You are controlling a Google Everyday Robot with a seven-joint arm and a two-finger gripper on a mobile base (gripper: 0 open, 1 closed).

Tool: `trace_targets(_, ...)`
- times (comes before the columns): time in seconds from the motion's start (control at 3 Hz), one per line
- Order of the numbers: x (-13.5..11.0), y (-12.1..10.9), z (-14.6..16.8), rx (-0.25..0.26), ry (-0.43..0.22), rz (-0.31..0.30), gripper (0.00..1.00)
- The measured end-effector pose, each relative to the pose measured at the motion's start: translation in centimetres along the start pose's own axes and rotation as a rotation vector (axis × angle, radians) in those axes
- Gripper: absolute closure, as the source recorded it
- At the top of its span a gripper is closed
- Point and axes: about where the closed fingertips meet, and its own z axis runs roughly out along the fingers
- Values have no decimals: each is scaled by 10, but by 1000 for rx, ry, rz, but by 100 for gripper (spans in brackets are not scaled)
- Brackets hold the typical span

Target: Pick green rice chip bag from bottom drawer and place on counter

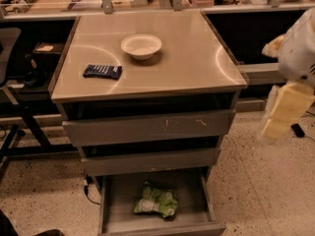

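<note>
The green rice chip bag (156,205) lies crumpled in the middle of the open bottom drawer (114,200), which is pulled out at the foot of the grey cabinet. The counter (187,58) is the glossy beige top above it. My gripper (278,124) hangs at the right edge of the view, beside the cabinet and higher than the counter. It is well above and to the right of the bag and holds nothing that I can see.
A white bowl (141,46) and a dark blue snack packet (102,72) sit on the counter. Two wider grey drawers (147,127) are partly out above the bottom one. A cluttered workbench (88,4) runs along the back. A dark chair (10,48) stands left.
</note>
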Motion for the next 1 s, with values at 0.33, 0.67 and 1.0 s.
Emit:
trace_targets(0.33, -5, 40, 64, -90, 3, 21, 0)
trace_targets(0.67, -1, 84, 121, -196, 26, 35, 0)
trace_targets(1.0, -2, 84, 121, -196, 25, 35, 0)
